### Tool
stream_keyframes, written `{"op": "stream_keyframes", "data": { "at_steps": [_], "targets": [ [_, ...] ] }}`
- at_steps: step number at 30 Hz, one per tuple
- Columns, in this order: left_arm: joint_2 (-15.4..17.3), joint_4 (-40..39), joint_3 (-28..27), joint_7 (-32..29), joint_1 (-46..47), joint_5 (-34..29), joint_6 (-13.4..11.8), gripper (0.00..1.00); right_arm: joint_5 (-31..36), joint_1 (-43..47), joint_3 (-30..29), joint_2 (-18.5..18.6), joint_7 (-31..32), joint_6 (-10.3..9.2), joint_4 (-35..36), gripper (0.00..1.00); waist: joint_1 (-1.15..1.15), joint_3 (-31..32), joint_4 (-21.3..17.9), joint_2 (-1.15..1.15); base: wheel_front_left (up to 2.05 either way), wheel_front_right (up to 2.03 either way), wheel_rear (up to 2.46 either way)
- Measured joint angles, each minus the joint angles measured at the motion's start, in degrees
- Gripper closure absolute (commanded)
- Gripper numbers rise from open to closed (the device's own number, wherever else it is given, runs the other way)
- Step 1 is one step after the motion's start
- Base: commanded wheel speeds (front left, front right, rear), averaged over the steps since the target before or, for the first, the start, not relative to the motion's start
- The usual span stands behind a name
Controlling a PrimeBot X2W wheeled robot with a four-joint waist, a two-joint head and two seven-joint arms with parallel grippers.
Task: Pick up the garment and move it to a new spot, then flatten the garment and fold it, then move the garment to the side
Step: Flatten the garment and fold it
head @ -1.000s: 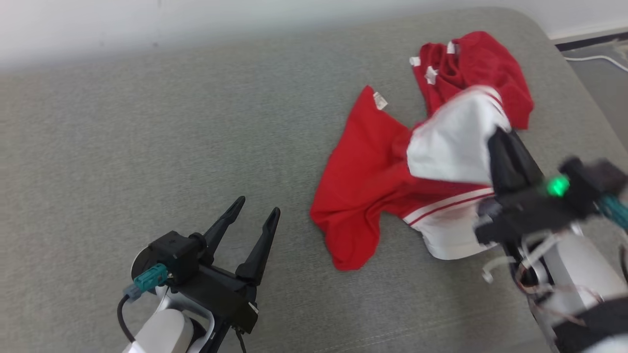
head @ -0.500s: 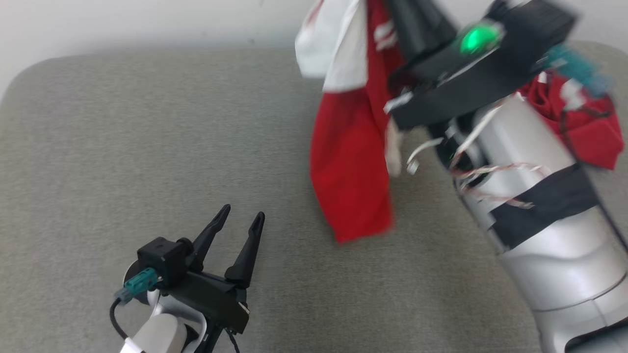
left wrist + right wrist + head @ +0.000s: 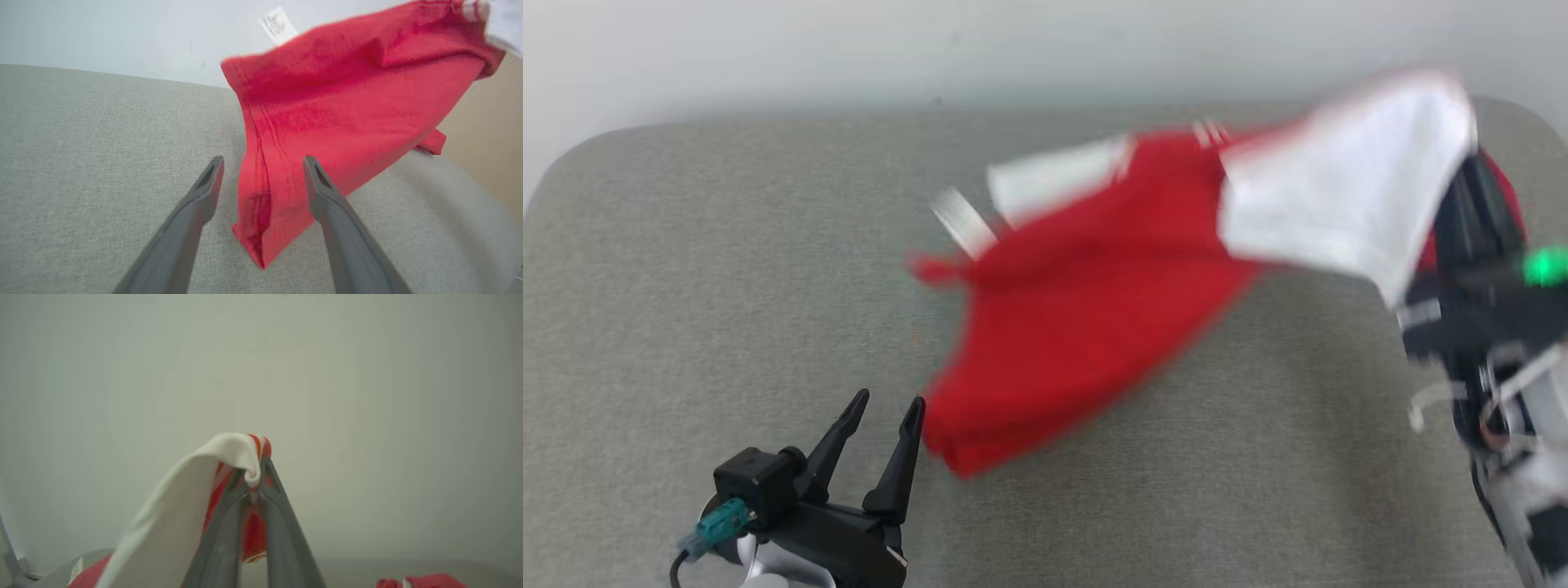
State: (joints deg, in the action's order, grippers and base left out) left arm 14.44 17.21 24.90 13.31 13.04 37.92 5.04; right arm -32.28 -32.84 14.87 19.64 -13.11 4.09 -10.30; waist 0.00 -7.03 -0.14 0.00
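A grey upholstered cushion [image 3: 727, 286] takes up most of the head view, with a pale wall [image 3: 768, 57] across the top of the frame. The red and white garment [image 3: 1094, 302] stretches, blurred, from the upper right toward the lower middle. Its white panel [image 3: 1347, 204] is at the upper right and its red body slopes down to a corner just beside the left gripper. Whether that corner touches the cushion cannot be told.

The right gripper [image 3: 254, 479] stands at the centre of the right wrist view. Its two fingers are pressed together on a bunched white and red edge of the garment, and the cloth drapes toward the lower left. A green light [image 3: 1547, 265] glows on that arm at the right edge of the head view.

The left gripper [image 3: 889, 400] sits at the lower left, its fingers wide open with nothing between them. In the left wrist view the red cloth hangs beyond the fingers.

A small white label [image 3: 278, 25] sticks up from the garment's top edge. A bit of red cloth [image 3: 425, 581] shows at the bottom right of the right wrist view.
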Motion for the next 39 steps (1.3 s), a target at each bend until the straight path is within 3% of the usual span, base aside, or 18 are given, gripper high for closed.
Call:
{"op": "stream_keyframes", "data": {
  "at_steps": [5, 9, 18, 25, 39],
  "targets": [
    [0.37, -1.12, 0.01, 0.18, -0.65, -0.02, 0.0, 0.0, -0.68, 14.69, -2.32, 1.81, -0.01, -2.67, -2.8, 1.0, 0.0, -0.54, -2.17, 0.0, 0.0, 0.0, 0.0],
    [0.55, -2.23, 0.46, 0.18, -0.5, -0.26, 0.05, 0.0, -2.54, 19.13, -3.14, 0.63, -0.08, -3.38, -5.78, 1.0, 0.0, -1.58, -3.49, 0.0, 0.0, 0.0, 0.0],
    [0.2, -2.37, 4.63, -2.8, 7.86, -2.8, 1.08, 0.0, -3.43, 19.08, -1.43, -3.32, -0.58, -3.21, -8.34, 1.0, 0.0, -4.92, -4.85, 0.0, 0.0, 0.0, 0.0],
    [-0.1, 4.13, 5.13, -6.87, 13.32, -2.01, 1.53, 0.0, -3.0, 15.16, 0.32, -5.42, -0.62, -2.04, -8.36, 1.0, 0.01, -7.09, -6.59, 0.0, 0.0, 0.0, 0.0],
    [-1.25, 16.57, 4.98, -12.35, 20.63, 1.52, 2.02, 0.0, -1.52, 13.23, 0.8, -7.34, -1.12, -1.49, -8.44, 1.0, 0.01, -10.63, -10.27, 0.0, 0.0, 0.0, 0.0]
  ]
}}
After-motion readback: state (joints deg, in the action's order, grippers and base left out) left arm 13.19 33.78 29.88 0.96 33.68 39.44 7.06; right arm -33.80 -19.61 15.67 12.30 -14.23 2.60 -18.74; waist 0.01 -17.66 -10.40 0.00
